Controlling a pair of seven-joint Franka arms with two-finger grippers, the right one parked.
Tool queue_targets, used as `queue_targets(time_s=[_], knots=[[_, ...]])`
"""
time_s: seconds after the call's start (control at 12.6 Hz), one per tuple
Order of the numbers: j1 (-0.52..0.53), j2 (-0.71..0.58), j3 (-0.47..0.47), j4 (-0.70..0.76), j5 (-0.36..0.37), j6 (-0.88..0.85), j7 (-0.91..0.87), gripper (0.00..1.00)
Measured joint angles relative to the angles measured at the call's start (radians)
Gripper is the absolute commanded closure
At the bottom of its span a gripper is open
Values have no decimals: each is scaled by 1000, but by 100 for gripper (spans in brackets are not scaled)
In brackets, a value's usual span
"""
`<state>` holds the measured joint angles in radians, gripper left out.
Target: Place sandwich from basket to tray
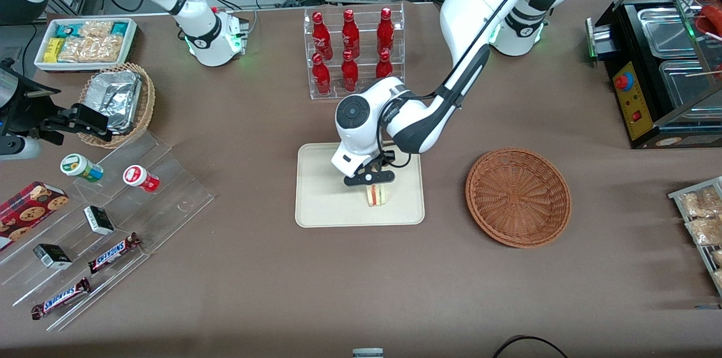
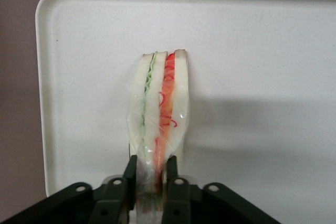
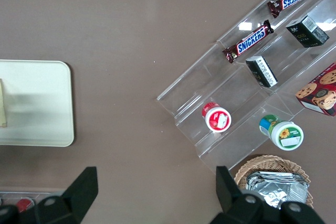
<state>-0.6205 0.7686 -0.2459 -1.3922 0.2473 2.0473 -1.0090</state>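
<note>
Reaching out from its base toward the middle of the desk [image 1: 254, 268], the left arm bends at the elbow and turns its wrist straight down over the tray [image 1: 321, 200], so the jaws [image 1: 370, 179] hang above the tray's middle. They are clenched on the sandwich [image 2: 157, 114]: the wrist view shows one black finger [image 2: 129, 174] pressed against each side of the wrapped wedge, near the end closest to the camera. The sandwich stands on edge, with its red, orange and green filling layers facing up toward the wrist, and casts a shadow on the tray surface around it. In the front view it sits just under the jaws, slightly nearer the front camera than they are, well inside the raised rim on every side.

Bare cream surface lies all around the sandwich. The wicker basket [image 1: 518, 197] rests on the desk toward the working arm's end, apart from the tray, with a strip of brown desk between them. A clear rack of red bottles [image 1: 352, 51] stands farther from the front camera than the tray, close to the arm's wrist joint. The stepped acrylic stand [image 1: 163, 194] with Snickers bars [image 1: 114, 252] lies toward the parked arm's end, well apart from the tray.
</note>
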Motion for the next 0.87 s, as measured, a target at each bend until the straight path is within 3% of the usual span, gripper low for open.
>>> queue_targets(time_s=[0.32,0.71,0.87], knots=[[6,-42,10,47,3,-44,0,1],[94,-265,16,68,-7,-347,5,1],[169,-359,17,66,-32,-450,84,1]])
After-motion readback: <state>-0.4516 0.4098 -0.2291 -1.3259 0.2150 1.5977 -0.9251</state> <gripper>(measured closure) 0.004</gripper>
